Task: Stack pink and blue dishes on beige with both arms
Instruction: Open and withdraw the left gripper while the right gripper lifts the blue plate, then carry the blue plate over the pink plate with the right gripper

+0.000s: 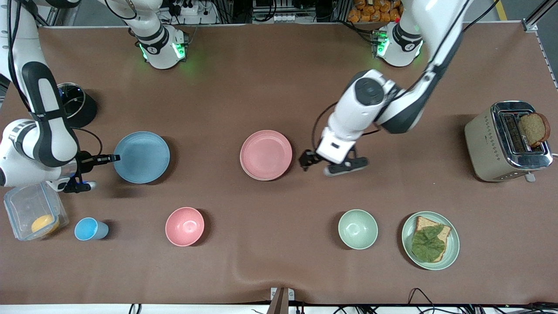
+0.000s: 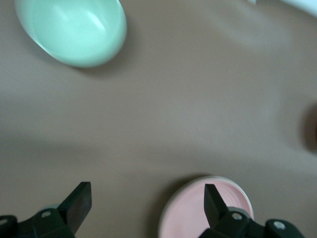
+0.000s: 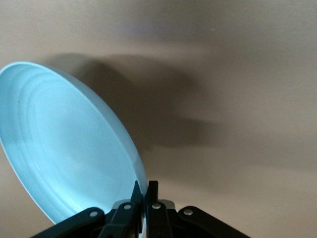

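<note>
The light blue plate (image 1: 141, 157) lies toward the right arm's end of the table. My right gripper (image 1: 111, 158) is shut on its rim, and in the right wrist view the right gripper (image 3: 144, 186) pinches the blue plate (image 3: 64, 148), which stands tilted over a wide shadow. The pink plate (image 1: 266, 154) rests flat at mid table. Beside it, my left gripper (image 1: 306, 159) is open well above the cloth. In the left wrist view the left gripper (image 2: 146, 193) has one finger over the edge of the pink plate (image 2: 188, 218). The beige plate is out of view.
Nearer the front camera stand a blue cup (image 1: 89, 229), a pink bowl (image 1: 185, 226), a green bowl (image 1: 358, 229) and a pale green plate (image 1: 453, 237) with bread and a leaf. A toaster (image 1: 492, 144) and a clear container (image 1: 26, 209) sit at the table's ends.
</note>
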You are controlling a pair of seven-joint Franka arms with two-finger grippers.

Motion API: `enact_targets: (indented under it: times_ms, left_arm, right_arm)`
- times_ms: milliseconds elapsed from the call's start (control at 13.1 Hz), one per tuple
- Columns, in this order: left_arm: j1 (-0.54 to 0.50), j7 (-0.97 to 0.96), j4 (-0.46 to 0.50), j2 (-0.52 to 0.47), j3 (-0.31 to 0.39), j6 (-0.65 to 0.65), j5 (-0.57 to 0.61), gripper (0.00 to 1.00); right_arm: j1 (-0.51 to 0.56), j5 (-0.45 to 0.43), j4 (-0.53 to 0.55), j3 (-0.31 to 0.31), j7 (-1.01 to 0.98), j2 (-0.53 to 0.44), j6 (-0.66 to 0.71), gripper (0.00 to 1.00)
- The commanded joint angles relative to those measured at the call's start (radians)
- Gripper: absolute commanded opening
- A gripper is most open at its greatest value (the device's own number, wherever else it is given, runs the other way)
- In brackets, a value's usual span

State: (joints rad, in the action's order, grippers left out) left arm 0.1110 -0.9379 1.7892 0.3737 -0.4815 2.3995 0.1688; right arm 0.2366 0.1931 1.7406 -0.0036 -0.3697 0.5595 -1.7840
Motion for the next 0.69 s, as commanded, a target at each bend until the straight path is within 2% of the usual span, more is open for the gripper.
enact_targets:
  times_ms: [0, 306, 459, 612]
  left_arm:
    - [-0.112, 0.138, 0.036, -0.148, -0.005, -0.126, 0.026, 1.0]
    - [-0.255, 0.428, 0.004, -0.277, 0.0, -0.305, 0.024, 1.0]
    - [-0.316, 0.535, -0.086, -0.286, -0.005, -0.449, 0.011, 1.0]
    - [-0.326, 0.6, -0.204, -0.283, 0.0, -0.609, 0.009, 1.0]
  right_arm:
    - [-0.055, 0.067, -0.059, 0.002, 0.104, 0.011, 0.075, 0.0]
    - [-0.172, 0.155, -0.082, 0.001, 0.271, 0.008, 0.089, 0.0]
    - [-0.224, 0.195, -0.098, 0.001, 0.36, 0.008, 0.09, 0.0]
    - [-0.292, 0.242, -0.104, 0.001, 0.441, 0.01, 0.081, 0.0]
